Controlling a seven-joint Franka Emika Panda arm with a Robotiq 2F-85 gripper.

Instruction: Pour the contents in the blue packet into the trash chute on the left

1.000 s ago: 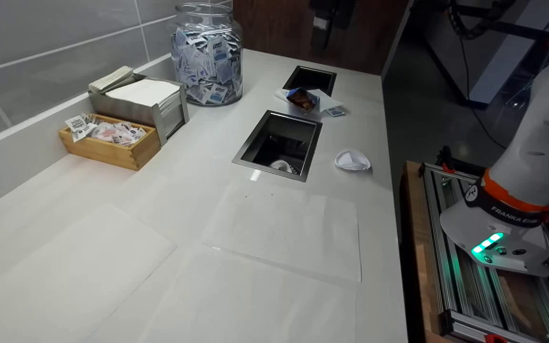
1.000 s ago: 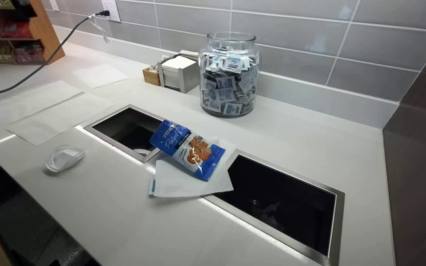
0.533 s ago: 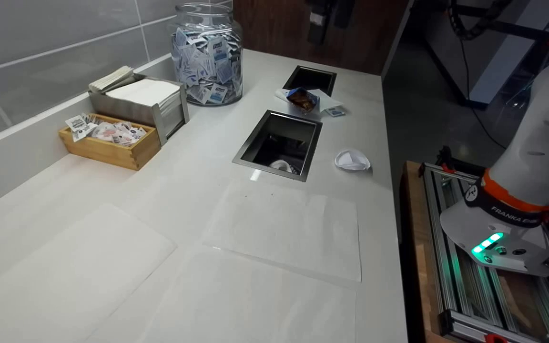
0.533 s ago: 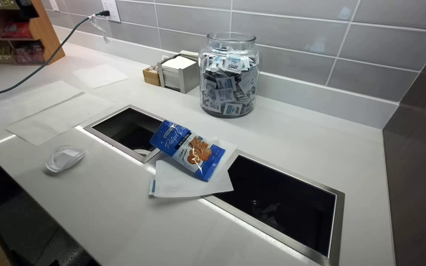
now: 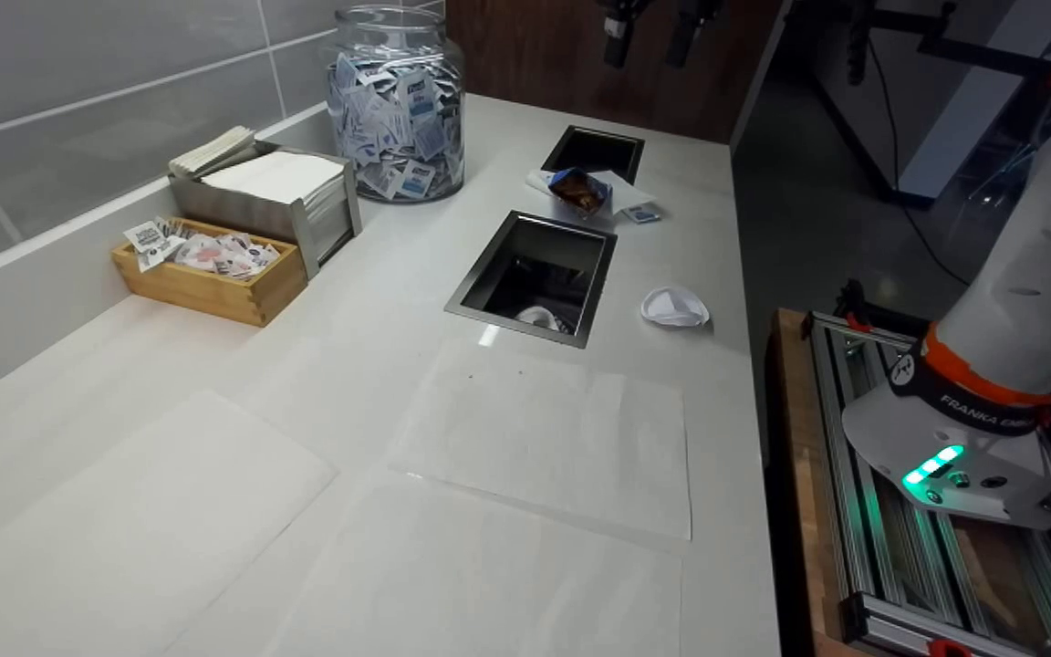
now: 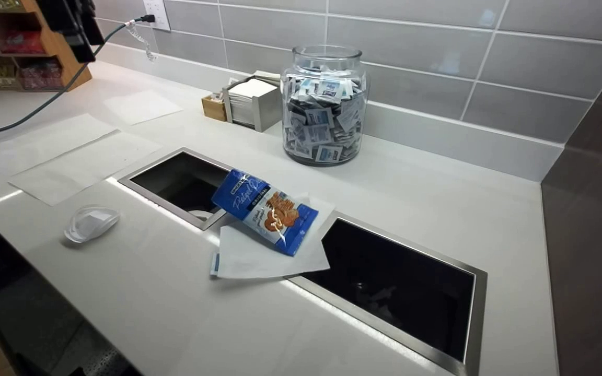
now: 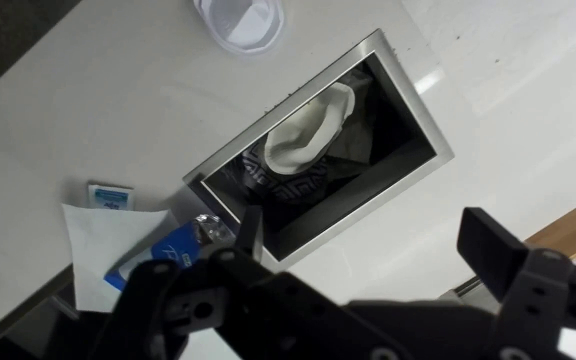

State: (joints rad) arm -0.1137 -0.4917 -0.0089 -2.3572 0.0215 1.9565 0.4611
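In the wrist view, the gripper [image 7: 368, 230] stands with fingers [image 7: 488, 245] wide apart, nothing between them; the blue packet [image 7: 174, 246] lies just beside the trash chute [image 7: 278, 116], and rim contact cannot be confirmed. In an exterior view, the gripper [image 5: 648, 57] hangs about as high in frame as half a second ago; brown contents [image 5: 580, 194] show in the packet's mouth. In an exterior view, the gripper now shows more fully at the upper left, while the packet [image 6: 269, 212] is unmoved on white paper [image 6: 259, 262]. Judged from this, the gripper is probably being repositioned; grasping and pouring remain to be done.
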